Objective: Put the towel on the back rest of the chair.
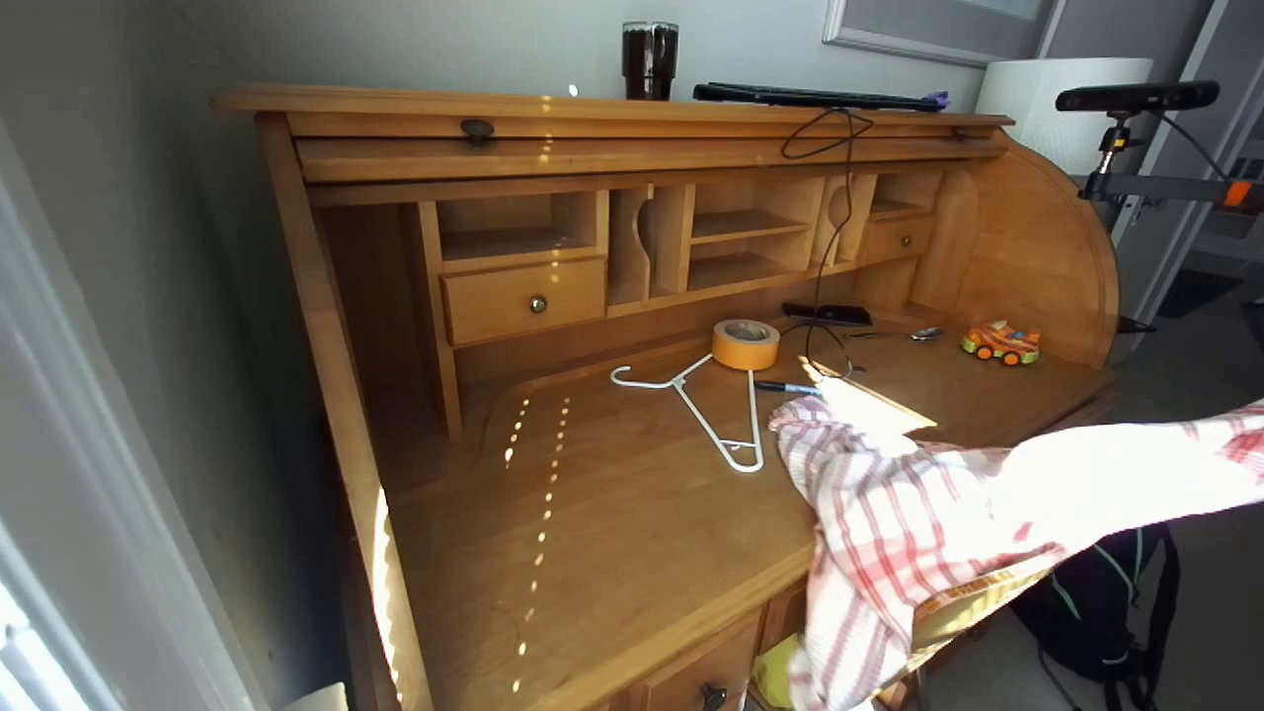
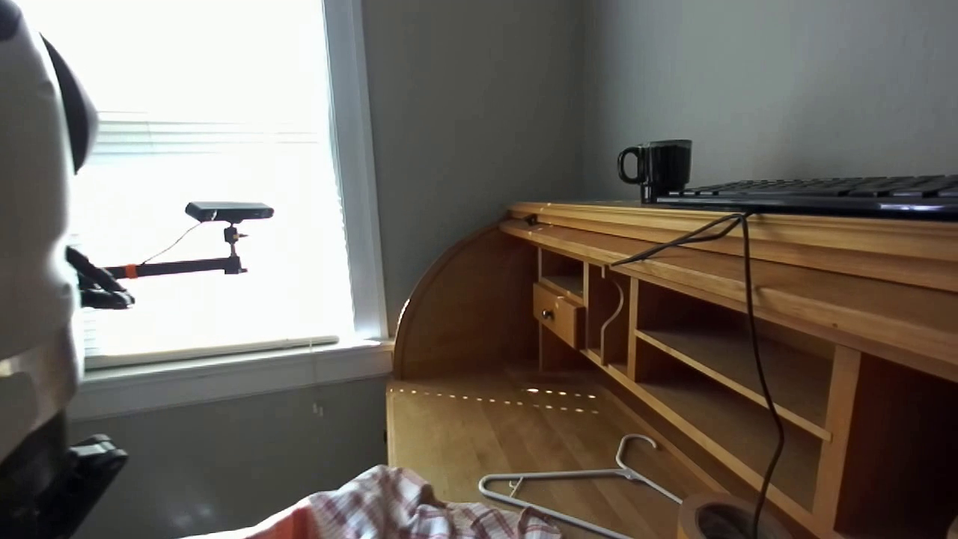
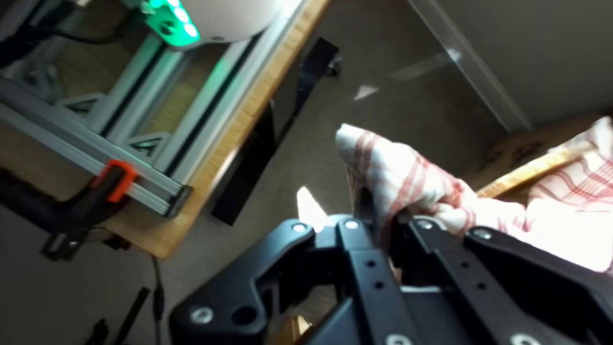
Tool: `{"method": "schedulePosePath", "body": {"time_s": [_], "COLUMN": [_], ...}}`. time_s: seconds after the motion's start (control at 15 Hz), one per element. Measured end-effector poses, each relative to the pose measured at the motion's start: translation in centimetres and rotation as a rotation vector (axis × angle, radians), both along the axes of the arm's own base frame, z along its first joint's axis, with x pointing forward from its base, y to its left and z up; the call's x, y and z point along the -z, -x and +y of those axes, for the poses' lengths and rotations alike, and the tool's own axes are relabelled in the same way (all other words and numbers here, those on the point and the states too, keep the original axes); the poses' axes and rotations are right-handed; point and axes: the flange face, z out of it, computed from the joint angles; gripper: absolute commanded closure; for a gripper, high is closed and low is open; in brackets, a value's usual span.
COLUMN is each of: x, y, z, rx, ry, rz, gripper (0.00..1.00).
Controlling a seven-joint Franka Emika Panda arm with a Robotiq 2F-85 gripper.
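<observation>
At the near right, our black gripper [image 3: 387, 219] is pinching a red-checked white towel [image 1: 938, 504]; we should be lowering its held end past the tan wooden back rest [image 1: 986, 600].

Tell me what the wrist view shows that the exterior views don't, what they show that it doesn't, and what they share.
Only the wrist view shows the hand gripping the towel, plus a white housing with green lights and a metal frame.
Only the exterior views show the hanger, tape roll and keyboard.
All share the towel.
</observation>
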Motion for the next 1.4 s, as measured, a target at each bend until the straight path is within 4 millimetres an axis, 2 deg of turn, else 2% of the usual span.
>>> {"method": "schedulePosePath", "body": {"time_s": [0.4,0.73,1.0,1.4], "x": [-2.5,-2.7,-0.5,4.1], "y": [4.2,5.1,4.0,1.1], "z": [-0.3,-1.0,0.6,5.3], "rx": [-0.28,-0.517,-0.679,-0.923], "ry": [0.029,0.069,0.022,-0.071], "rz": [0.151,0.208,0.263,0.394], "gripper": [0.98,0.98,0.98,0.98]}}
